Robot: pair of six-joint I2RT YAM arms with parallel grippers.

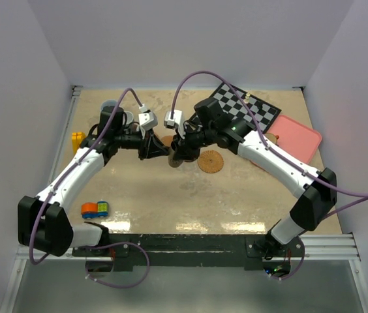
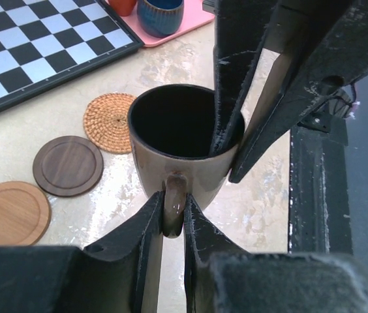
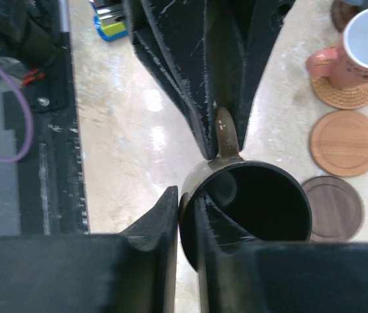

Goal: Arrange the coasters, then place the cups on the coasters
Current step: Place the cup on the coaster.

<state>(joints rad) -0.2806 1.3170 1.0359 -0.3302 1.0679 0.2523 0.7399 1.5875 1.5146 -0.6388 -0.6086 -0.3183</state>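
Observation:
A dark brown-black cup [image 2: 177,124] with a small handle hangs between both grippers near the table's middle [image 1: 179,156]. My left gripper [image 2: 173,202] is shut on the handle. My right gripper [image 3: 187,202] straddles the cup's [image 3: 256,208] wall, one finger inside and one outside, both touching it. Beside the cup lie a woven coaster [image 2: 109,122], a dark brown coaster [image 2: 68,165] and a light wood coaster [image 2: 9,212]. A pink cup [image 3: 360,55] stands on another woven coaster [image 3: 350,94].
A chessboard [image 1: 246,107] lies at the back right, next to a pink tray [image 1: 295,137] holding a dark blue cup [image 2: 160,14] and an orange one [image 2: 124,5]. Two cups [image 1: 112,111] stand at the back left. Toy blocks [image 1: 96,209] lie near the left arm.

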